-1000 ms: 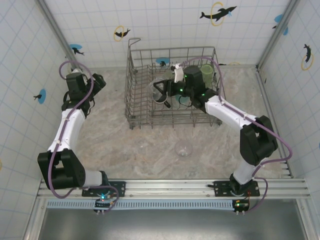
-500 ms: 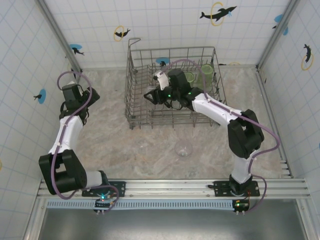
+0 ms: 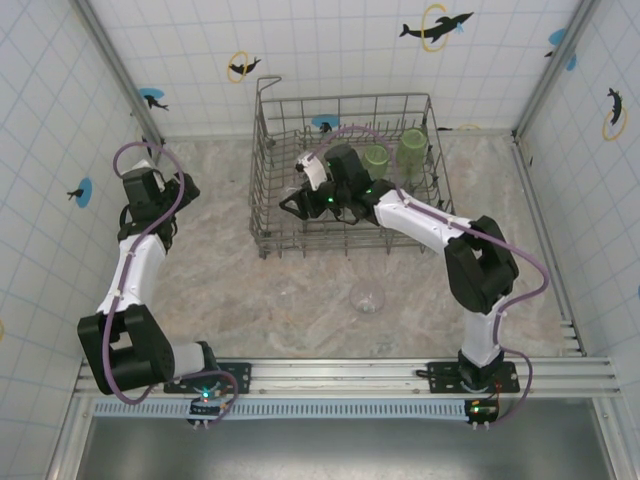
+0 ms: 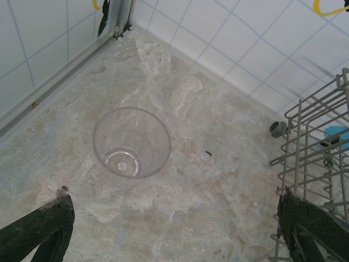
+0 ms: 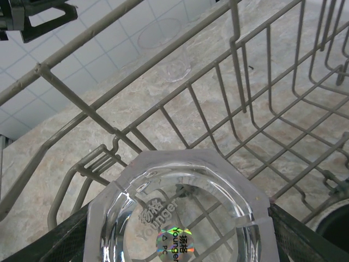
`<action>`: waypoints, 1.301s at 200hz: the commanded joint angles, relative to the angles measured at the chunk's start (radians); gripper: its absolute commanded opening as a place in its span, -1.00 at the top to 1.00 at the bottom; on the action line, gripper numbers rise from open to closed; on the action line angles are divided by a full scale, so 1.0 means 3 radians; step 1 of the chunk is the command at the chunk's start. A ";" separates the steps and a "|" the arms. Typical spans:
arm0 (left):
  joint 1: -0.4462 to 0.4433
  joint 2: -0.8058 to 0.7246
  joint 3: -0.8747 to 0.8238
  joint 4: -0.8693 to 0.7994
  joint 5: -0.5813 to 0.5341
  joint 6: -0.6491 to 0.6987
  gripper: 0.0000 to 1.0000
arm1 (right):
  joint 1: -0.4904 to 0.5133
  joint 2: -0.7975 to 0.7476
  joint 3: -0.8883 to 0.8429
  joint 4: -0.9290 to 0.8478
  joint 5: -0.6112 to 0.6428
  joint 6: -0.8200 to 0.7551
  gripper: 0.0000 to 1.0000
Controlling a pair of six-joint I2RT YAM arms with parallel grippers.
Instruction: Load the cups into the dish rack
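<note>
A marbled tabletop (image 3: 250, 300) sits between white tiled walls (image 3: 330, 50) carrying dark ringed stickers (image 3: 436, 26), perhaps dolphins.

Two green tumblers (image 3: 376, 157) (image 3: 412, 143), three clear tumblers (image 3: 367, 297) (image 4: 131, 143) (image 5: 174, 218), one dish rack (image 3: 340, 243)

Clear cup (image 5: 177, 218) base: embossed "Younger" under Chinese characters. Holographic sticker (image 5: 173, 240) on it reads "PC", "Younger" and Chinese characters.
</note>
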 commanded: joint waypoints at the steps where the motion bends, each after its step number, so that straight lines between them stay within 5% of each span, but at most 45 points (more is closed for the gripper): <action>1: 0.0008 0.0027 -0.0020 0.0054 0.0082 -0.0031 -0.95 | 0.0054 0.0108 0.0217 0.0202 -0.0117 -0.0025 -0.09; 181: 0.0013 0.0066 -0.0015 0.0056 0.0171 -0.0077 -0.95 | 0.0375 0.0701 0.0704 -0.0408 0.0385 -0.0595 -0.10; 260: 0.0012 0.0048 -0.0011 0.0050 0.0172 -0.0087 -0.95 | 0.0384 0.0635 0.0719 -0.0386 0.0432 -0.0522 -0.78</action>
